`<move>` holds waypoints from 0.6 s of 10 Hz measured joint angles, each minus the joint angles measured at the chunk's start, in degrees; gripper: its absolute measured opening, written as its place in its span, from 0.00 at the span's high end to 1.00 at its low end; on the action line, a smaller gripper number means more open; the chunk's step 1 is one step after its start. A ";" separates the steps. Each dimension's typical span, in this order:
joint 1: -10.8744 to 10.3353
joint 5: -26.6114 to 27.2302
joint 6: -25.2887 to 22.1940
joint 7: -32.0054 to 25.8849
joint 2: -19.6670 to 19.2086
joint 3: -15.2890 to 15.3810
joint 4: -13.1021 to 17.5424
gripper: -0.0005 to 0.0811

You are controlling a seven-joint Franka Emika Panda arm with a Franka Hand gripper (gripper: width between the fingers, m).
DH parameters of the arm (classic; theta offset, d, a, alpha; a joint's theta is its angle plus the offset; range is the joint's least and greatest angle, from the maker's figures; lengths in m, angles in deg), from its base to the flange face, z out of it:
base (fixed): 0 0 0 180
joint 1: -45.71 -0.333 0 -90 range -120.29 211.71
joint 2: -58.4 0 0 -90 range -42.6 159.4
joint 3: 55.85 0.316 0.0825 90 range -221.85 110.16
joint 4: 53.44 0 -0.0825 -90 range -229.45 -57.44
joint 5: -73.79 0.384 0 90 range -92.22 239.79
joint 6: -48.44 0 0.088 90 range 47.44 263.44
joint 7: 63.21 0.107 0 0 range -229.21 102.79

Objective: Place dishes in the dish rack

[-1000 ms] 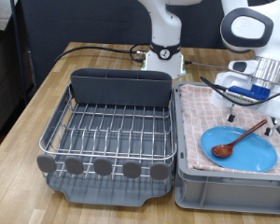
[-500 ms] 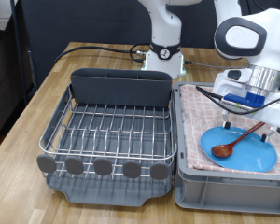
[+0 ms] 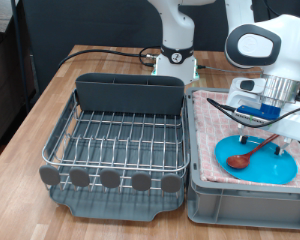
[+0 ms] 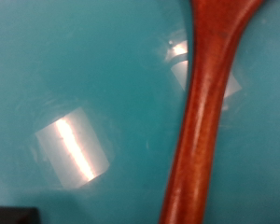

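Note:
A light-blue plate (image 3: 273, 167) lies on pink checkered cloth in a grey bin at the exterior view's right. A reddish-brown wooden spoon (image 3: 239, 160) lies across the plate. My gripper (image 3: 263, 143) is open and low over the plate, its two fingers standing either side of the spoon's handle. The wrist view is very close: the spoon handle (image 4: 203, 121) runs over the blue plate (image 4: 84, 84). The silver wire dish rack (image 3: 115, 135) on its dark grey tray sits at the exterior view's left and holds nothing. The white mug is out of view.
The grey bin (image 3: 240, 203) with pink cloth (image 3: 211, 135) stands right beside the rack. A tall grey utensil caddy (image 3: 128, 93) is at the rack's back. The robot base (image 3: 176, 60) and black cables lie behind. All rest on a wooden table (image 3: 40, 110).
My gripper has moved down to just over the spoon and plate. The plate and spoon have not moved.

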 joint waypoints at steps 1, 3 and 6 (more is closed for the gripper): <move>-0.72 -0.09 0.14 0.18 -0.01 -0.72 0.00 0.30; -2.18 -0.23 0.46 0.57 -0.04 -2.16 0.00 0.50; -4.28 -0.24 0.53 0.86 -0.02 -4.11 0.01 0.88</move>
